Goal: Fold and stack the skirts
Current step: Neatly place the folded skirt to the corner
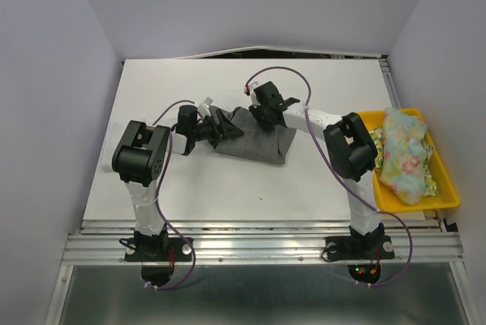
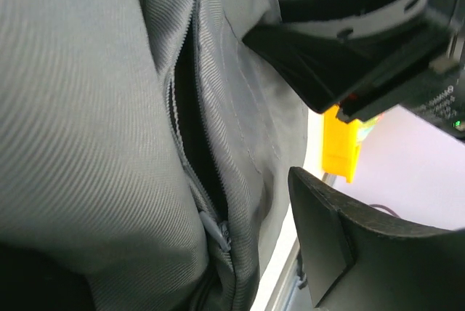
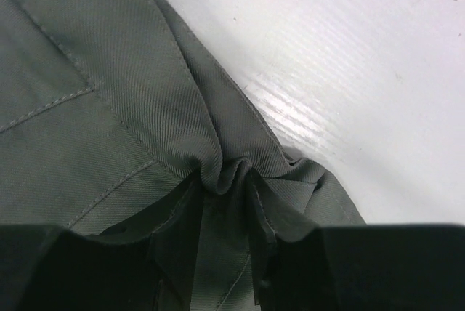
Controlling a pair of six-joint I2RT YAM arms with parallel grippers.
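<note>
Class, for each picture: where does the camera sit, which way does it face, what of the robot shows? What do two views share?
Top external: above, behind the bases, looking down at table, left hand, right hand, grey skirt, yellow tray.
Left wrist: on the left hand, facing past the skirt's zip toward the tray; open fingers show.
Right wrist: on the right hand, facing skirt cloth pinched between its fingers.
Shared: top and left wrist show the tray.

You are seeing soft, even light. Glare is shining on the table just beside the grey skirt. The skirt's nearest folds are looking dark and blurry.
</note>
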